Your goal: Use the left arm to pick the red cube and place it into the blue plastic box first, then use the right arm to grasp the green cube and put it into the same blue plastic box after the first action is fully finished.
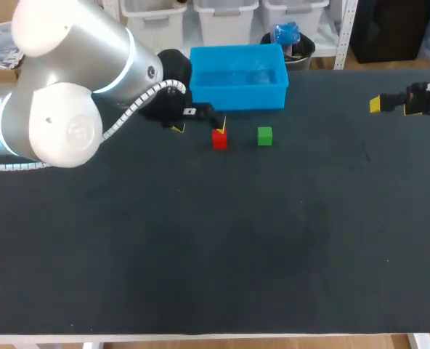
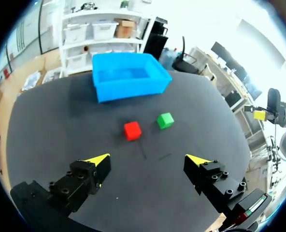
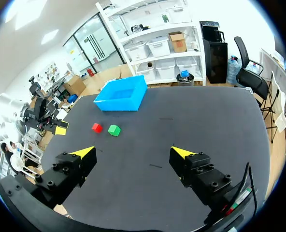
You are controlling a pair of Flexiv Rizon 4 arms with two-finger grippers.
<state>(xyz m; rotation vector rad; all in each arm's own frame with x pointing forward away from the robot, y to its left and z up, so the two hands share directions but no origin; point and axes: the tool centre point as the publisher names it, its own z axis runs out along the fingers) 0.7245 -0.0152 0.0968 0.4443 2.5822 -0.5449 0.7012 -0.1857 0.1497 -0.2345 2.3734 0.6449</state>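
The red cube [image 2: 132,130] looks to us like a small, rigid block, probably light and not fragile, with flat matt faces that should not slip much under a firm pinch. We judge the best hold to be across two opposite side faces, low enough that the tips close squarely on flat surface and not on an edge or corner. It is plain bright red with crisp edges and sits flat on the dark desk [image 1: 200,247], turned slightly out of square with the box. It rests just to the near side of the blue plastic box [image 1: 237,96], apart from its front wall. The green cube [image 1: 264,136], of like size, sits close on its right without touching it. The box is open-topped, and we see nothing inside it. The left tool [image 2: 149,159] hangs over the desk with its jaws wide apart and nothing between them. In the left wrist view the red cube lies ahead of it, roughly centred on the gap but not yet within it. The right tool [image 3: 133,151] is far off at the right side of the desk, also spread wide and holding nothing, with both cubes well ahead of it.
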